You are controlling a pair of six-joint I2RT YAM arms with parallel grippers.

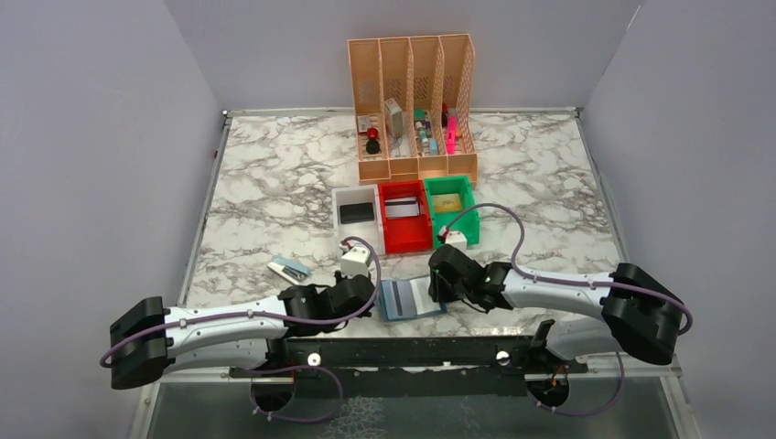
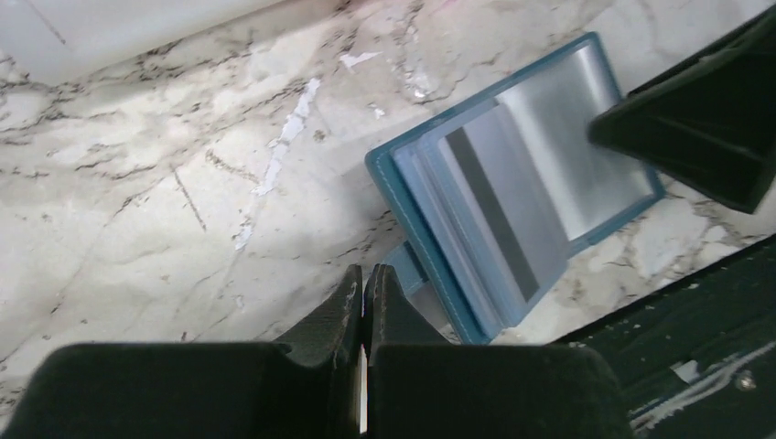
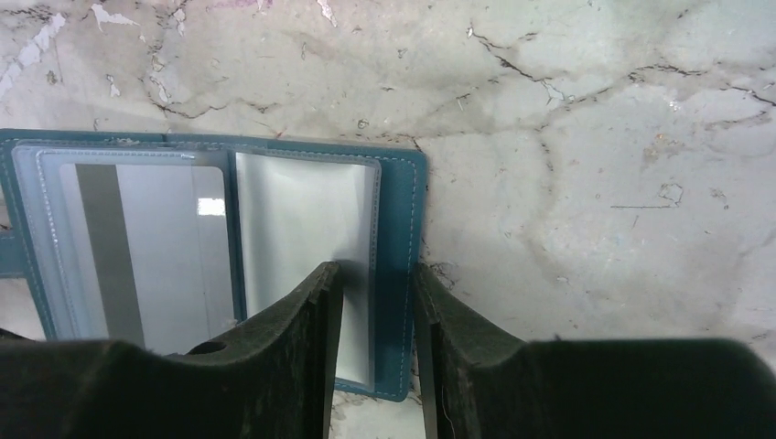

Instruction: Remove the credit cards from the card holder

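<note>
Presently: card holder (image 1: 412, 300) lies open flat at the worktop's (image 1: 265, 201) near edge. Grey striped credit card (image 3: 146, 247) sits in its left half: light, stiff, slick; best pinched by an exposed edge. Left gripper (image 2: 366, 279): jaws closed beside the snap tab (image 2: 409, 267), hold unclear. Right gripper (image 3: 375, 283): jaws part-open, straddling the holder's right edge.

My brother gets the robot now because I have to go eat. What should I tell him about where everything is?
Left gripper: shut, nothing seen in it, tips beside the snap tab of the card holder.
Right gripper: jaws part open, astride the holder's right edge.
Card holder: lies open on the table between both grippers.
Done: holder opened.
Left: the grey striped card sits in the pocket nearer the left arm; pull it out. Other pocket: cannot tell.
</note>
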